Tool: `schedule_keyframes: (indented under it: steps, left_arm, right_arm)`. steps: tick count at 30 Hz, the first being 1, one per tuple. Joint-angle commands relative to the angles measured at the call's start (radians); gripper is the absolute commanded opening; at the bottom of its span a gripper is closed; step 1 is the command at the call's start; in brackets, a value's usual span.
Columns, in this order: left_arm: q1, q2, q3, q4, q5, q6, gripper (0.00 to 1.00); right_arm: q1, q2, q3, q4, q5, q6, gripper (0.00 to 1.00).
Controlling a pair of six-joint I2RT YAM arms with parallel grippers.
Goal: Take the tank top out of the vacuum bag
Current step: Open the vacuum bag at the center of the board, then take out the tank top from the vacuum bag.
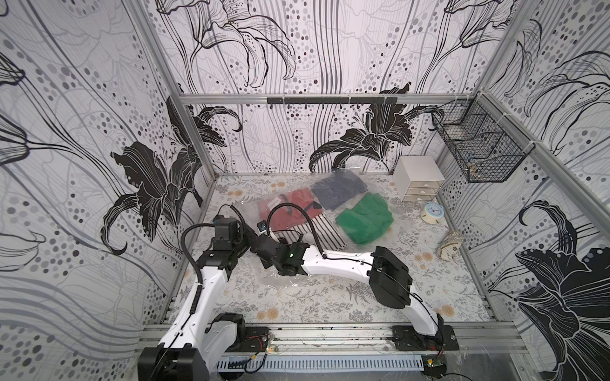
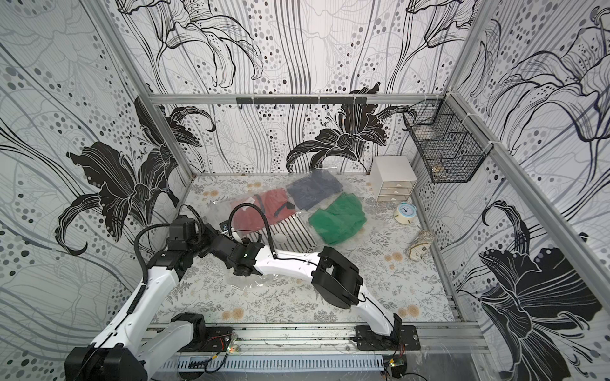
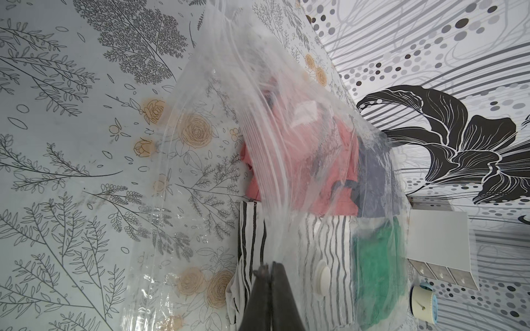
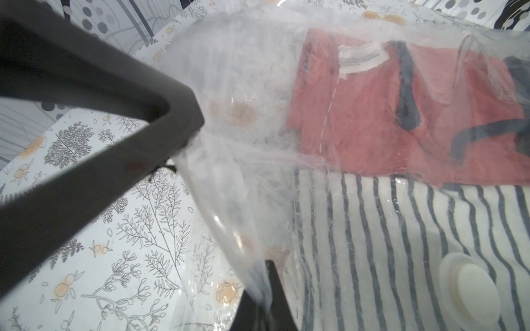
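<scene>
Crinkly clear vacuum bag (image 4: 243, 71) film, taut pleats; my left gripper (image 3: 269, 266) clamped on it, my right gripper (image 4: 259, 298) pinching it too; round white valve disc (image 4: 470, 286).

Walls (image 1: 297, 49): three, papered in black-and-white lilies, dots and wavy lines.
Frame (image 1: 227, 98): aluminium rails at the corners and at mid-height.
Back wall: black hook rail (image 1: 330, 100).
Right wall: black wire basket (image 1: 478, 145).
Counter (image 1: 330, 303): pale botanical print with tan roses.
Far right corner: white three-drawer unit (image 1: 419, 178), with a blue-rimmed alarm clock (image 1: 431, 212) just beside it.
Light: even, bright.
</scene>
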Motion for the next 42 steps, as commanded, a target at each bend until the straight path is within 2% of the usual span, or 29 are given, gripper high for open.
schedule_keyframes:
  steps: [1,3,8,14,17,18,20,21,22,23,24,28,30,31,33,34,36,39,42]
  left_arm:
    - [0.017,0.006,0.000,0.007,-0.061,0.032,0.05]
    - [0.018,0.016,-0.015,0.026,-0.068,0.037,0.07]
    - [0.024,0.067,-0.052,0.135,-0.057,0.059,0.06]
    - [0.020,0.216,-0.049,0.280,0.012,0.051,0.04]
    - [0.019,0.227,-0.025,0.266,0.025,0.063,0.10]
    - [0.022,0.209,-0.009,0.236,0.015,0.073,0.19]
    - [0.020,0.145,0.021,0.171,-0.014,0.096,0.45]
    - [0.019,0.097,0.033,0.139,-0.039,0.103,0.68]
    - [0.020,0.046,0.042,0.107,-0.069,0.105,0.85]
    - [0.020,0.001,0.047,0.080,-0.089,0.104,0.95]
    - [0.020,-0.056,0.051,0.051,-0.124,0.098,0.99]
    - [0.023,-0.239,0.049,-0.089,-0.279,0.059,0.97]
    - [0.031,-0.276,0.031,-0.122,-0.290,0.044,0.88]
    - [0.038,-0.274,0.018,-0.125,-0.274,0.040,0.80]
    - [0.059,-0.240,-0.012,-0.122,-0.234,0.021,0.72]
    - [0.076,-0.219,-0.033,-0.107,-0.209,0.007,0.64]
    - [0.097,-0.219,-0.098,-0.062,-0.196,-0.045,0.53]
    - [0.145,-0.241,-0.220,0.109,-0.086,-0.098,0.46]
    - [0.195,-0.136,-0.264,0.285,0.129,-0.103,0.45]
  right_arm:
    - [-0.042,0.034,0.037,-0.080,0.022,0.032,0.00]
    - [-0.080,0.051,0.052,-0.108,-0.007,0.061,0.00]
    - [-0.123,0.034,0.022,-0.114,0.061,0.065,0.00]
    - [-0.161,0.032,0.001,-0.136,0.067,0.074,0.00]
    - [-0.164,0.008,-0.018,-0.138,0.054,0.056,0.00]
    - [-0.164,-0.009,-0.037,-0.122,0.038,0.043,0.00]
    - [-0.164,-0.033,-0.061,-0.105,-0.011,0.027,0.00]
    - [-0.161,-0.037,-0.062,-0.110,-0.037,0.024,0.00]
    - [-0.157,-0.039,-0.061,-0.118,-0.049,0.022,0.00]
    - [-0.152,-0.042,-0.061,-0.121,-0.052,0.020,0.00]
    - [-0.146,-0.044,-0.064,-0.119,-0.053,0.016,0.00]
    - [-0.134,-0.058,-0.054,-0.129,-0.083,0.018,0.00]
    - [-0.128,-0.077,-0.056,-0.126,-0.074,0.016,0.00]
    - [-0.123,-0.091,-0.058,-0.119,-0.067,0.012,0.00]
    - [-0.116,-0.123,-0.076,-0.093,-0.063,0.007,0.00]
    - [-0.113,-0.141,-0.087,-0.075,-0.038,0.004,0.00]
    - [-0.111,-0.163,-0.088,-0.071,-0.025,0.007,0.00]
    - [-0.111,-0.187,-0.114,-0.069,-0.014,0.007,0.00]
    - [-0.110,-0.196,-0.121,-0.062,-0.015,0.001,0.00]
